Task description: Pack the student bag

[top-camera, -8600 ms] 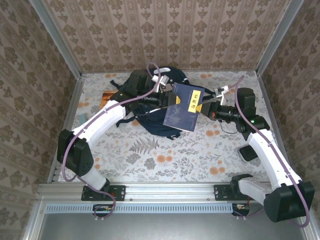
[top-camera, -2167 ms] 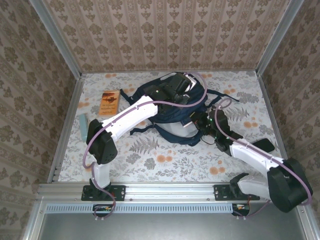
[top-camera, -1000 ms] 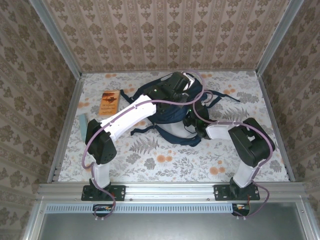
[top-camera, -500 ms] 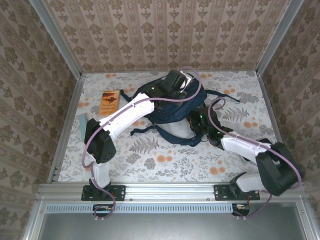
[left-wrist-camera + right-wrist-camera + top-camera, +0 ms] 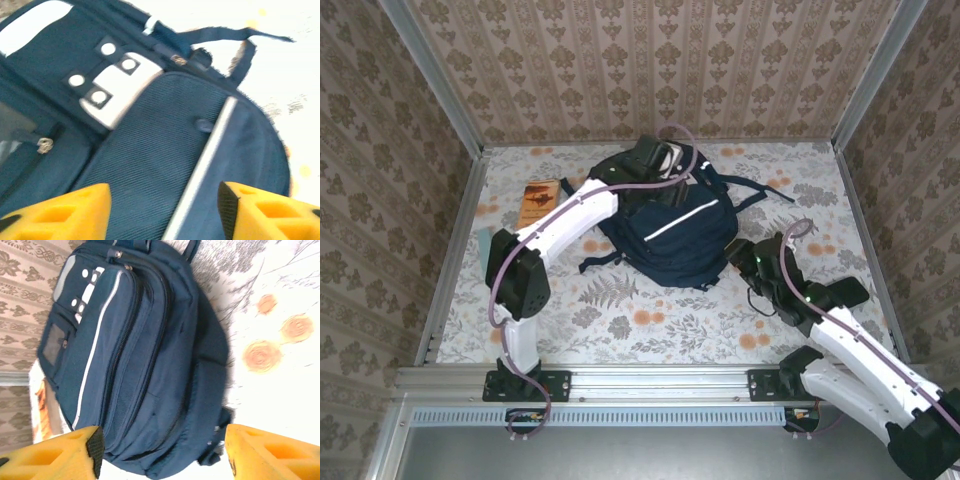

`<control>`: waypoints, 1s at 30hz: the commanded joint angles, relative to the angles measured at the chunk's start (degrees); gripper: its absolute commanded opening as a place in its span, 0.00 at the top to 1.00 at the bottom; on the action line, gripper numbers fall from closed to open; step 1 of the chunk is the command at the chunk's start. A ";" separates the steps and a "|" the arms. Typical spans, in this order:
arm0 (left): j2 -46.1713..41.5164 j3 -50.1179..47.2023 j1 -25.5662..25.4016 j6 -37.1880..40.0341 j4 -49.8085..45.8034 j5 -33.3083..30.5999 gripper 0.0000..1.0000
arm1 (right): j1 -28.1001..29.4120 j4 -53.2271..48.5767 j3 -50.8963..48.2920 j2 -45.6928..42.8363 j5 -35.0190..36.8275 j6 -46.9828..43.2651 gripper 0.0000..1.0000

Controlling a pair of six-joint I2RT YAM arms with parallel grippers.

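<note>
The bag (image 5: 672, 232) looks shut; left hand (image 5: 164, 202) and right hand (image 5: 162, 446) wide, empty; orange book (image 5: 537, 203) left of it unpacked.

A: What is counted on the table (image 5: 650, 322)?
B: One backpack (image 5: 680, 235), one orange book (image 5: 536, 203), one pale blue flat thing (image 5: 485, 245) and one black flat thing are counted.
A: And the arms?
B: Two are counted: a left arm (image 5: 570, 220) and a right arm (image 5: 852, 346).

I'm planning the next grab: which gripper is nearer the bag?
Left. The left gripper hovers close above the bag's far end; the right gripper stands apart, off its right side, above the table.
</note>
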 commanded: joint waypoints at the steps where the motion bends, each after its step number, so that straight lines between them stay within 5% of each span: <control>1: -5.07 -4.61 3.78 -4.99 1.24 0.73 0.29 | -0.28 -6.49 1.76 -1.37 3.80 -8.15 0.25; 8: -9.98 -16.01 18.41 -7.19 -0.01 -2.50 0.05 | -0.19 -1.96 4.68 4.70 -1.42 -13.48 0.04; 16: -4.87 -19.45 33.04 -6.19 0.72 4.25 0.01 | 0.42 2.41 6.16 11.49 -7.32 -13.72 0.00; 30: 8.69 -12.99 39.87 -6.91 -4.12 9.85 0.02 | 0.73 1.28 5.59 11.92 -8.54 -12.08 0.02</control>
